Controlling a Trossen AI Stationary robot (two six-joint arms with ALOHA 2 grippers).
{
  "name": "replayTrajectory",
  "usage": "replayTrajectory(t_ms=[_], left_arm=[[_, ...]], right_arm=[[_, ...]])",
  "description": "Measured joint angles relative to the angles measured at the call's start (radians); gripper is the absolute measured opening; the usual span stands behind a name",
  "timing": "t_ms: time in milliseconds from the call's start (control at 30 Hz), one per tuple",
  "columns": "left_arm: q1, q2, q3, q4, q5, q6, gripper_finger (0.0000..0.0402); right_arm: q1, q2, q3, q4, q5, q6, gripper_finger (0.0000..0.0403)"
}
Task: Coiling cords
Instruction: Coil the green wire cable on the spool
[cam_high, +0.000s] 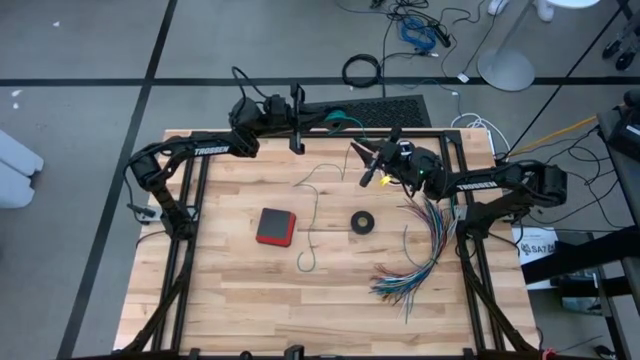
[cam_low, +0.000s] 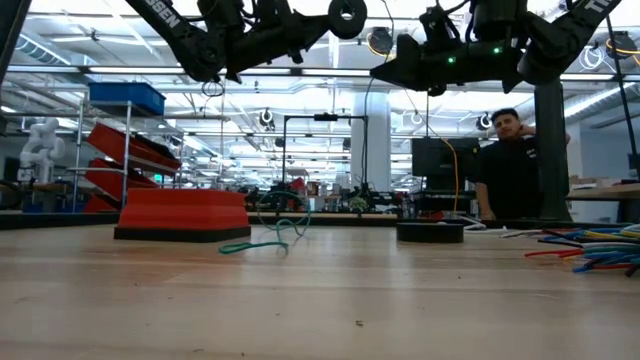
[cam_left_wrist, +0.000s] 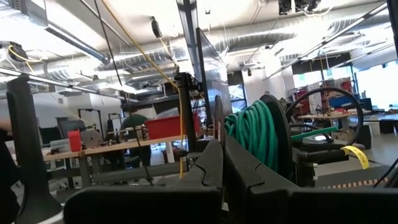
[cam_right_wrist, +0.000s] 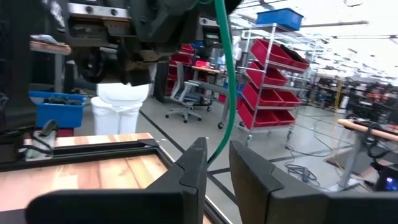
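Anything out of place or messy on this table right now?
Mostly tidy. The fanned multicoloured wires lie spread on the table on the right. The teal-green cord trails loosely across the wood, its upper part wound in a coil by the left end effector, with a strand running between the right end effector's fingers.

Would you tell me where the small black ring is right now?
In the high view, the black ring lies on the table, right of centre, between the red block and the fanned coloured wires.
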Motion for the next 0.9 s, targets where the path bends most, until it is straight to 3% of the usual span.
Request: replayTrajectory(t_ms=[233,533,667,900], left_arm=[[0.000,0.000,0.000,0.012,-0.002,0.000,0.0000],[0.000,0.000,0.000,0.028,-0.008,-0.004,0.0000],[0.000,0.000,0.000,0.028,-0.011,-0.003,0.0000],[-0.014,0.000,0.000,0.026,-0.087,0.029,0.0000]], right_arm=[[0.000,0.000,0.000,-0.005,0.052,-0.003,0.0052],[0.000,0.000,0.000,-0.003,0.072,-0.005,0.0005],[0.001,0.000,0.000,0.003,0.118,-0.009,0.0001],[-0.014,0.018,0.026,-0.010,0.152,0.050,0.0001]])
